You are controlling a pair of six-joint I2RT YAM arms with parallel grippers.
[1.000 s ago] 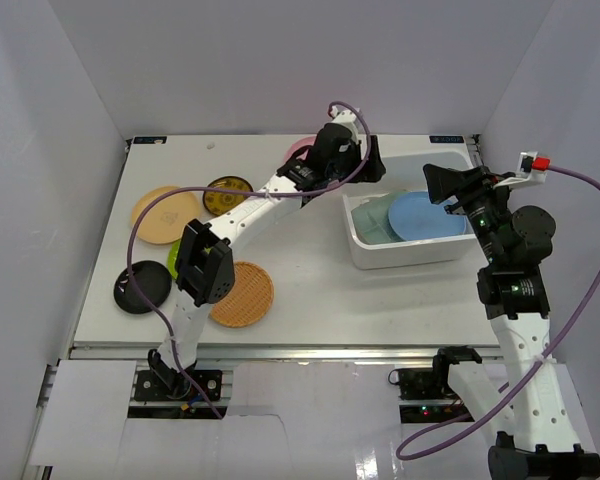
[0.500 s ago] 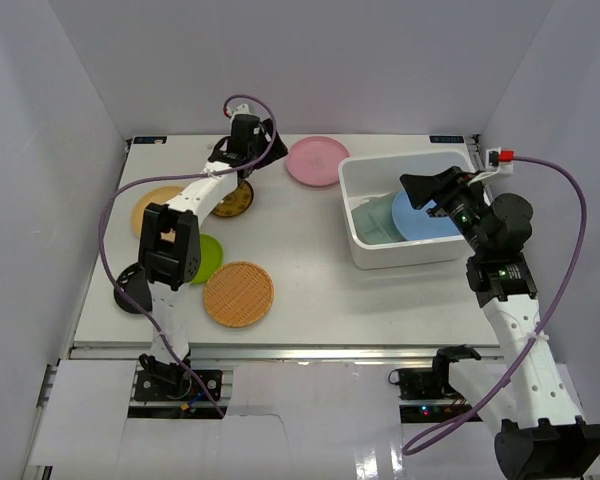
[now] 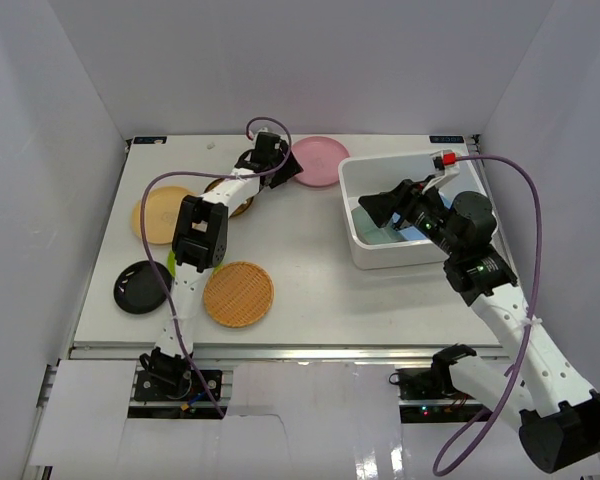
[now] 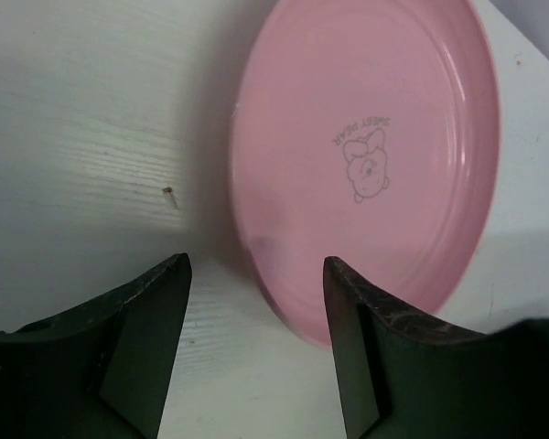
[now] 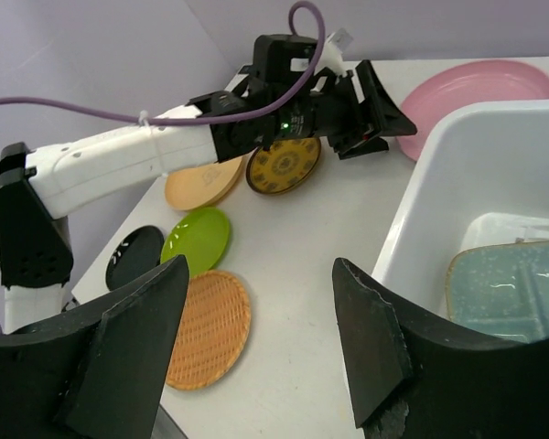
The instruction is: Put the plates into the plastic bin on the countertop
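While hovering low at upper ctr of the top view, wide open on the left gripper — nothing pinched. In the left wrist view, black fingers either side of the lower-left rim of the pink plate; plate flat on the countertop, cartoon print at its middle. Can't tell if touching that rim.

At ctr-right of the top view, right gripper — spread wide too, empty, hanging over the left side of the plastic bin. Inside the bin: pale green tray w/ a blue plate beside it, mostly under the arm.

Outside the bin, all in the left half of the top view:
- yellow-orange plate, mid-left
- black-and-yellow plate, partly under the left arm
- lime green plate, clear only in the right wrist view
- black plate, lower left
- tan woven plate, lower ctr-left
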